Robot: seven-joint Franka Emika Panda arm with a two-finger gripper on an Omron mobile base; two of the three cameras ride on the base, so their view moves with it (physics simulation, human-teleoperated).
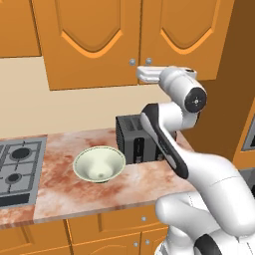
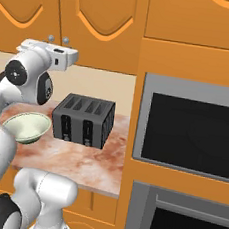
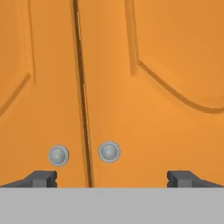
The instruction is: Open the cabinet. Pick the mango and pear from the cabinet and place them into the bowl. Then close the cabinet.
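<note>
The orange wall cabinet (image 1: 99, 40) (image 2: 97, 19) (image 3: 144, 100) has both arched doors shut, so the mango and pear are hidden. Two small silver knobs (image 3: 58, 155) (image 3: 109, 152) sit either side of the centre seam, just above my fingertips (image 3: 43, 178). My gripper (image 3: 111, 179) is open and empty, raised close in front of the doors' lower edge, with the hand (image 1: 149, 73) (image 2: 60, 57) level with the knobs (image 1: 132, 62). The pale cream-green bowl (image 1: 99, 164) (image 2: 27, 126) stands empty on the counter below.
A black toaster (image 1: 134, 139) (image 2: 83, 120) stands right of the bowl on the marbled counter (image 1: 74, 189). A gas hob (image 1: 17, 167) lies at the left. A built-in oven (image 2: 190, 130) in a tall orange unit closes off the right side. Drawer fronts (image 1: 114, 229) run under the counter.
</note>
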